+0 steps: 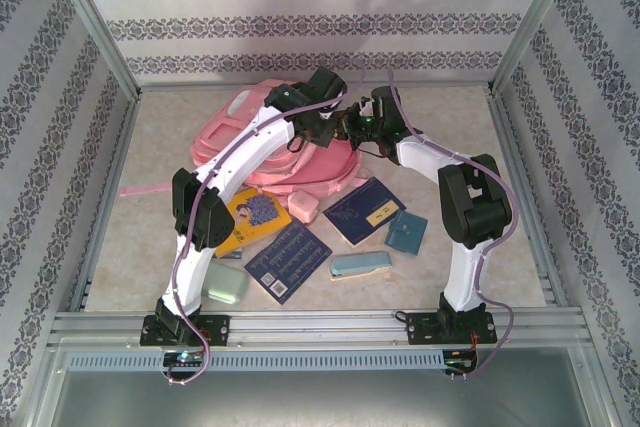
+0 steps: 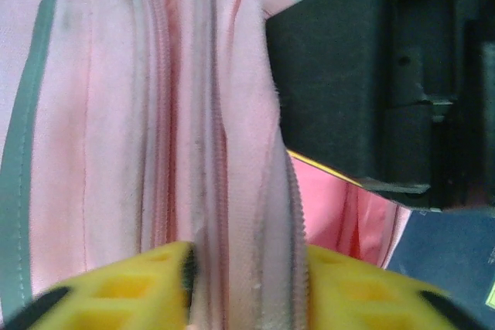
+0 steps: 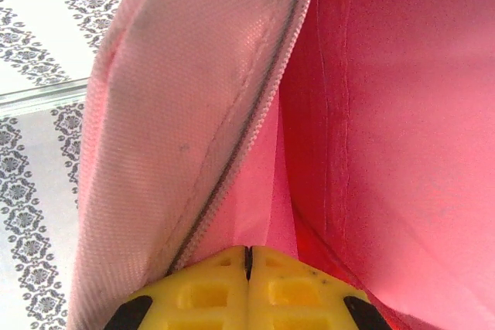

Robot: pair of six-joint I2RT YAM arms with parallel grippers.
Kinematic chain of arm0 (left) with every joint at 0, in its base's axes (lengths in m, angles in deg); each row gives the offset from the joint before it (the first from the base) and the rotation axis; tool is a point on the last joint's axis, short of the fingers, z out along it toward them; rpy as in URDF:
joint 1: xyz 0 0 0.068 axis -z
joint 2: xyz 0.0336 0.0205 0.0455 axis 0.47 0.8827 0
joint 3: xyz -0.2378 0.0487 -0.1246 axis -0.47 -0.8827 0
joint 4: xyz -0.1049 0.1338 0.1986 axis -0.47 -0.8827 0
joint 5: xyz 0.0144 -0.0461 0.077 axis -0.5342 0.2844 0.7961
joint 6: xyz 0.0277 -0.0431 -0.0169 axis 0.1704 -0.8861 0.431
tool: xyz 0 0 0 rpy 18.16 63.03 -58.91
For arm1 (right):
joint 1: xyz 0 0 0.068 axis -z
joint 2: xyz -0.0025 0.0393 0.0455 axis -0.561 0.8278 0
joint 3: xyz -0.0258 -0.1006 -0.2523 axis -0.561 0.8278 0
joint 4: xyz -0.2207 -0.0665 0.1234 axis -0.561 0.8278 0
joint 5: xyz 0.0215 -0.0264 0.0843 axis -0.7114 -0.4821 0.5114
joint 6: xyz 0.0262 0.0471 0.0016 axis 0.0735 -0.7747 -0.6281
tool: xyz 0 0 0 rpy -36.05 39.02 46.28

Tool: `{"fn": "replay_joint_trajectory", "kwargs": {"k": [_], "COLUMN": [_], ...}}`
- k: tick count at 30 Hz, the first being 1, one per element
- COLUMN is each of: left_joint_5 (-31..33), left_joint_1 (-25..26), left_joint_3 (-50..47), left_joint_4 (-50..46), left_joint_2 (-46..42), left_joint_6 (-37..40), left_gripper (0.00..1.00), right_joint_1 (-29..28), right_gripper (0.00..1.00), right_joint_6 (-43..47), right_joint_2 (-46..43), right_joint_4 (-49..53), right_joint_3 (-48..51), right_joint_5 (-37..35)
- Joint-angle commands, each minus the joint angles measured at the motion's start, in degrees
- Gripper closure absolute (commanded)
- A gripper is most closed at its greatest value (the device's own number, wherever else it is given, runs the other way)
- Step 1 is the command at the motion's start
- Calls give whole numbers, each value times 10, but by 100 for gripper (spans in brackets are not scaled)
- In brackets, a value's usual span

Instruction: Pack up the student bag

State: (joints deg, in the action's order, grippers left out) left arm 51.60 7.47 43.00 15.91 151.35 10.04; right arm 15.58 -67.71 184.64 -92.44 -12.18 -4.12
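- Left gripper (image 2: 247, 272) narrow, clamping student bag (image 1: 222, 127) zip edge.
- Right gripper (image 3: 247, 260) at the same lip; opening lies to one side of them, books (image 1: 288, 259) nearer the bases.

A pink student bag (image 1: 250, 137) is seen at the far middle of the table (image 1: 160, 157). The left gripper (image 1: 322, 131) and right gripper (image 1: 352, 127) are held close together over its right side. In front are laid a yellow book (image 1: 255, 219), 2 dark blue books (image 1: 288, 260), a teal booklet (image 1: 407, 231) and a pink pouch (image 1: 304, 207).
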Motion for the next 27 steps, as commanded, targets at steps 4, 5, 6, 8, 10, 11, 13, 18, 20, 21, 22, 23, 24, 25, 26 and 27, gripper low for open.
{"fn": "replay_joint_trajectory", "kwargs": {"k": [4, 5, 6, 8, 10, 11, 13, 18, 20, 21, 22, 23, 24, 25, 26, 27], "left_joint_5": [13, 5, -4, -20, -36, -45, -48, -55, -71, -93, -119, -137, -139, -143, -155, -170], "left_joint_1": [-18, -22, -27, -39, -49, -51, -52, -58, -71, -80, -92, -101, -108, -114, -122, -126], "left_joint_3": [35, 35, 36, 35, 24, 13, -13, -8, 18, 29, 42, 51, 59, 69, 73, 74], "left_joint_4": [-20, -20, -20, -21, -6, 7, 48, 69, 46, 37, 29, 22, 15, 6, 6, 11], "left_joint_2": [-1, -4, -10, -22, -43, -55, -83, -102, -91, -86, -80, -76, -73, -70, -70, -72], "left_joint_6": [-15, -18, -21, -33, -50, -51, -53, -56, -74, -82, -91, -98, -104, -110, -111, -109], "left_gripper": [100, 100, 100, 100, 100, 100, 100, 100, 100, 100, 100, 100, 100, 100, 100, 100], "right_joint_1": [-11, -12, -12, -11, -12, -12, -15, -54, -80, -90, -104, -118, -131, -146, -159, -170], "right_gripper": [100, 100, 100, 94, 82, 77, 68, 54, 51, 50, 49, 48, 47, 46, 44, 44], "right_joint_6": [20, 28, 46, 96, 167, 195, 257, 415, 470, 493, 524, 560, 597, 642, 685, 721], "right_joint_2": [-37, -42, -52, -74, -103, -115, -146, -225, -252, -264, -279, -296, -309, -322, -330, -332], "right_joint_4": [-10, -1, 21, 80, 177, 217, 291, 392, 404, 401, 391, 377, 362, 346, 336, 338], "right_joint_3": [-16, -18, -22, -35, -58, -65, -71, -49, -25, -9, 11, 36, 58, 82, 100, 109], "right_joint_5": [17, 13, 6, -10, -40, -55, -91, -180, -199, -202, -212, -218, -220, -219, -215, -216]}}
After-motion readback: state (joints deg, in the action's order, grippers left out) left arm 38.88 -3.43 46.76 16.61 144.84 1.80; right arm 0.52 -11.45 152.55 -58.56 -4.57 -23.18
